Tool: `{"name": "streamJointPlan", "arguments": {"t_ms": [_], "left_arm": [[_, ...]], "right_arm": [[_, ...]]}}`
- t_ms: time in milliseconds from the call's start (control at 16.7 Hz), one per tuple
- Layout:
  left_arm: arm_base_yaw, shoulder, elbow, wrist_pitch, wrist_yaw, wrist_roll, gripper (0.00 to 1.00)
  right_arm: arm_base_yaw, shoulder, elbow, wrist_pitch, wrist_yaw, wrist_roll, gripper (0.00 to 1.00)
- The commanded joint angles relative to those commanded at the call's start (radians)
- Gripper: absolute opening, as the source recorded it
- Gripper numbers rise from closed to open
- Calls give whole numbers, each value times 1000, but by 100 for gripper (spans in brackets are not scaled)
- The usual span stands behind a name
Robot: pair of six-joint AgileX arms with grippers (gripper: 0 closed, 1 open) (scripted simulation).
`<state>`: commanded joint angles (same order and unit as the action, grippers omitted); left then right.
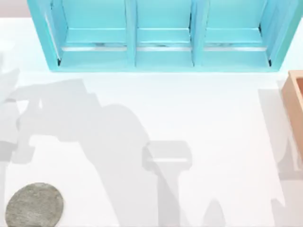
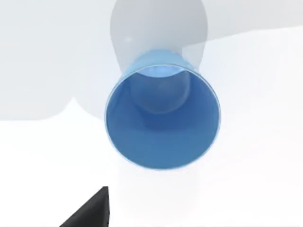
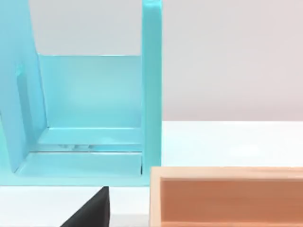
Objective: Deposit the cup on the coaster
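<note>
The coaster (image 1: 34, 205), a flat grey speckled disc, lay on the white table (image 1: 213, 123) near the front-left corner in the top view, and nothing stood on it. The cup (image 2: 162, 124) appeared in the left wrist view: a light blue cylinder with a darker inside, seen from above through its open mouth, standing upright on the white surface with its grey shadow behind it. A dark wedge at the lower edge of that view, a part of the left gripper (image 2: 90, 213), was near the cup but apart from it; it was not possible to tell how wide the fingers stood, and nothing was seen in their hold. At the far side of the table stood a turquoise shelf (image 1: 163, 35) with three compartments, and at the right edge an orange wooden box (image 1: 294, 101). The right wrist view faced this shelf and the box just beside it, with a similar dark part of the right gripper (image 3: 90, 213) at its lower edge; its opening could not be judged either.
</note>
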<state>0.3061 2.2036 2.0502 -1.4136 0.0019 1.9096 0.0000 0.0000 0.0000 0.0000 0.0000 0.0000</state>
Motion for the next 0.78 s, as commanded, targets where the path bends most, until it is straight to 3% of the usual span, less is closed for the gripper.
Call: {"name": "streamJointPlan", "arguments": {"t_ms": [240, 540, 780], "left_arm": [[2, 9, -71, 73, 2, -2, 100], [5, 38, -272, 315, 2, 2, 100], [7, 49, -323, 368, 2, 4, 100]], "right_arm": [[0, 0, 0, 0, 0, 0, 100], [0, 0, 0, 0, 0, 0, 100], [0, 0, 0, 0, 0, 0, 100]]}}
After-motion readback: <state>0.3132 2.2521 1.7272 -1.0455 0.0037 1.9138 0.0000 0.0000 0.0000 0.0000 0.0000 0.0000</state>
